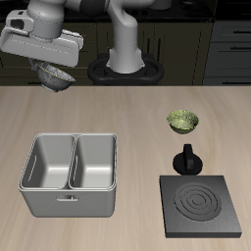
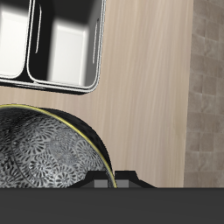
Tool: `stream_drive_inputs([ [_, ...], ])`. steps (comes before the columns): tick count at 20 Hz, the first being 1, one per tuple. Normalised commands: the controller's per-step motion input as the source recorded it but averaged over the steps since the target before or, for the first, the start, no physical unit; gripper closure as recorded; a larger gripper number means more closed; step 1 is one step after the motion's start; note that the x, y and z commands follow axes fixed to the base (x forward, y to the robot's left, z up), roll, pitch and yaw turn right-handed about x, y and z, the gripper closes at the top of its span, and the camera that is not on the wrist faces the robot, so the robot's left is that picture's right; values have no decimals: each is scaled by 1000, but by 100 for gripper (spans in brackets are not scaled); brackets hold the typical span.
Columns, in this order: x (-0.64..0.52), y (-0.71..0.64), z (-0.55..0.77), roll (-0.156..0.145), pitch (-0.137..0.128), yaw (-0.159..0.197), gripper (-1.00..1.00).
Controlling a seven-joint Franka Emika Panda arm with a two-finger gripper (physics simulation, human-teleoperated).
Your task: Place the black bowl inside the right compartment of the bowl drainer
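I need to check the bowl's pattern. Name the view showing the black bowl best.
The wrist view: the small dark speckled black bowl fills its lower left, patterned inside clear. The exterior view shows it small, under the hand.

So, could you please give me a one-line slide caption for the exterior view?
Gripper holds the black bowl aloft, behind the two-well drainer.

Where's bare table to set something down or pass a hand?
Bare wood: the strip between the large light-grey metal bowl drainer and the flat black square stove plate, plus behind the drainer. Crowded: small olive-green bowl and black stove knob behind the plate.
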Motion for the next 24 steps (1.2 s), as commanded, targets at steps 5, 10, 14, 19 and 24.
stream_drive_inputs([
  [5, 336, -70, -38, 30, 1, 22, 100],
  [10, 219, -80, -93, -12, 20, -20, 100],
  [14, 175, -65, -165, 24, 22, -15, 100],
  [19, 290, -44, -172, 4, 17, -13, 100],
  [24, 203, 114, -74, 46, 5, -12, 100],
])
